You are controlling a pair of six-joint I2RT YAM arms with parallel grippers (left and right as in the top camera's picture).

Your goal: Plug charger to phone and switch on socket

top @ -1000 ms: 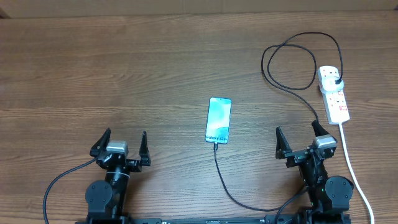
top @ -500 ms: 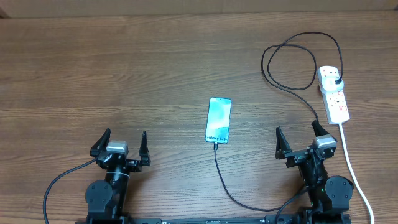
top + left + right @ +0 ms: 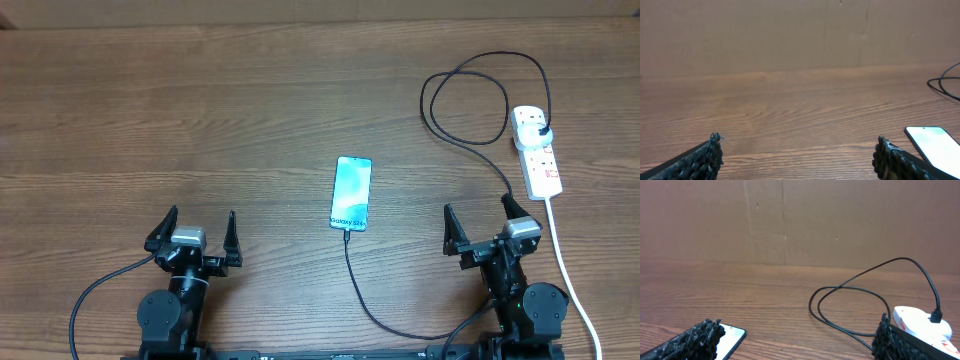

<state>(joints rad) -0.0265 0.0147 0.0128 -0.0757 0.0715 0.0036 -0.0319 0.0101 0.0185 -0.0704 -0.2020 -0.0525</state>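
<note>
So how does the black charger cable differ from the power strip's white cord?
The charger cable is thin and black; the white cord is thicker. The cable curls in loops, while the cord runs almost straight toward the near edge. Both start at the power strip.

You see a brown wood-grain table point(image 3: 200, 100). On it lie:
- the phone point(image 3: 351, 192), screen up, near the middle
- the charger point(image 3: 348, 255), meeting the phone's near end and looping across to the socket point(image 3: 536, 150) at far right
- the socket's white cord point(image 3: 562, 262), trailing to the near edge
</note>
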